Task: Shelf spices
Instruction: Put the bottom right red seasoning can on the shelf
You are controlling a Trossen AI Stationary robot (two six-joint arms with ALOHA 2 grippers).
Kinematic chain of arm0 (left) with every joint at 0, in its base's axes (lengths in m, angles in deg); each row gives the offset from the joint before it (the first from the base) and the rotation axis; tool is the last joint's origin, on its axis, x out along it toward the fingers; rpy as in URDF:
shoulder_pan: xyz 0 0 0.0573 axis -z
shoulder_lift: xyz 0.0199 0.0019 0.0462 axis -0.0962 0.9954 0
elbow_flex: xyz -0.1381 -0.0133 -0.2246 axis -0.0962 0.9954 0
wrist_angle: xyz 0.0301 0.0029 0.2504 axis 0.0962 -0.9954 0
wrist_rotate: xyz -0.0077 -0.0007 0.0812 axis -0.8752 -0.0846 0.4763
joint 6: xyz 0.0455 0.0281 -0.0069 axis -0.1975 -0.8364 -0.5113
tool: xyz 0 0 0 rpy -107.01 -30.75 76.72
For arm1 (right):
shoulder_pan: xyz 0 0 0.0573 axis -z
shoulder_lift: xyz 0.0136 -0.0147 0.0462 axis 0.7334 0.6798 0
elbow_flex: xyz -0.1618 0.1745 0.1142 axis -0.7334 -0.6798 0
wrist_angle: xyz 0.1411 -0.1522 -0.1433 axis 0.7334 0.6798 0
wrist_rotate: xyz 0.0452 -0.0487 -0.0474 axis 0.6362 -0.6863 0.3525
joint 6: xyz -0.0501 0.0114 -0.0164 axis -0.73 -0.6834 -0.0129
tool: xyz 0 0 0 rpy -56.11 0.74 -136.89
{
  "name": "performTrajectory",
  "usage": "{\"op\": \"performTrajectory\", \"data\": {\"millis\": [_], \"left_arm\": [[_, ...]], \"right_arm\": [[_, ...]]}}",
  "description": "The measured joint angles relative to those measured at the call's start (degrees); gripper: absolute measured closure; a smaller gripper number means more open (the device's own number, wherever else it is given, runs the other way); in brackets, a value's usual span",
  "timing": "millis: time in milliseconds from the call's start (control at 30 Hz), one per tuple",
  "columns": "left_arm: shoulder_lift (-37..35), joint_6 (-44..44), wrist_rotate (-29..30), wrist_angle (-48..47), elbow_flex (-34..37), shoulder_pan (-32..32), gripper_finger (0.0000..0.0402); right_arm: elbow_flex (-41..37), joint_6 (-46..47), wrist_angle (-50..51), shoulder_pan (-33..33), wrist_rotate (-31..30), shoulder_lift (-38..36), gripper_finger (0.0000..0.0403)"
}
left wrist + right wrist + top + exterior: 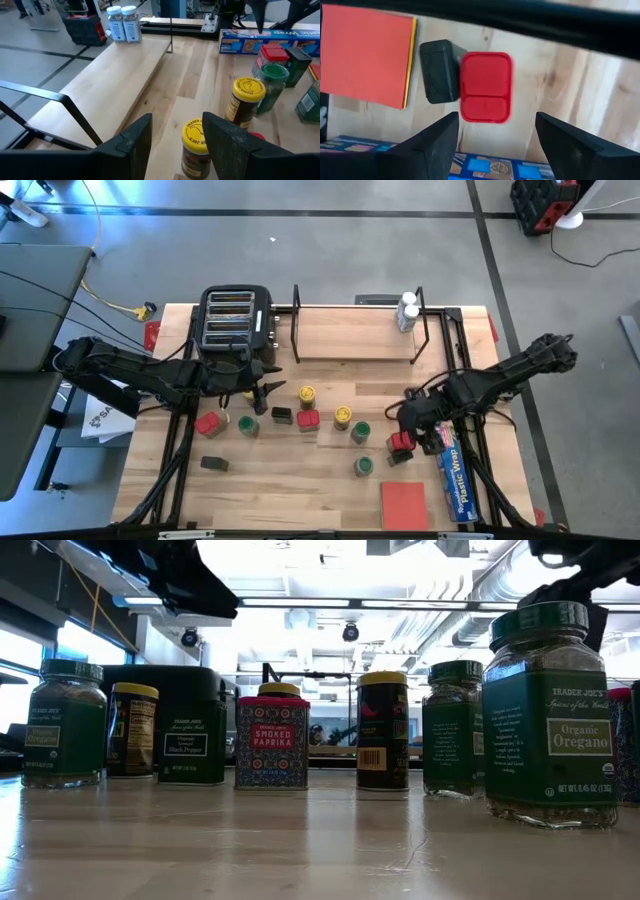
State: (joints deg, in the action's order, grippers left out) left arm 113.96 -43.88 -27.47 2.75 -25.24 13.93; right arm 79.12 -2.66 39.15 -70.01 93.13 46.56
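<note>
The left claw [175, 145] hangs with fingers wide apart, and a yellow-lidded jar [196, 147] stands upright on the worktop [300, 480] just ahead, in line with the gap. The shelf [355, 330] lies beyond it. The right claw [495, 137], also spread wide, hovers directly above a red tin [485, 87] that touches a black tin [439, 71].

overhead, table-level, two close wrist cameras

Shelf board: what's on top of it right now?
Only two white-lidded jars stand on the shelf, at its back right corner. The rest of the board shows bare; nothing hides it.
</note>
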Motion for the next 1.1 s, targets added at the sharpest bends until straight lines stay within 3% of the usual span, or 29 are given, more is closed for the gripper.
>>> {"op": "performTrajectory", "data": {"millis": [233,567,800,1100], "left_arm": [[0.0,0.0,-1.5,-0.1,0.0,-0.2,0.0234],[0.0,0.0,-1.5,-0.2,0.0,-0.2,0.0234],[0.0,0.0,-1.5,-0.3,-0.1,-0.2,0.0234],[0.0,0.4,-1.5,-1.3,-0.1,-0.2,0.0234]], "right_arm": [[0.0,0.0,-1.3,-3.5,-1.0,6.4,0.0143],[0.2,3.1,-2.1,-3.0,-5.6,11.4,0.0143],[-0.1,6.2,-1.9,2.2,-11.4,11.7,0.0143],[-0.1,1.1,-5.4,10.4,-9.8,11.8,0.0143]]}}
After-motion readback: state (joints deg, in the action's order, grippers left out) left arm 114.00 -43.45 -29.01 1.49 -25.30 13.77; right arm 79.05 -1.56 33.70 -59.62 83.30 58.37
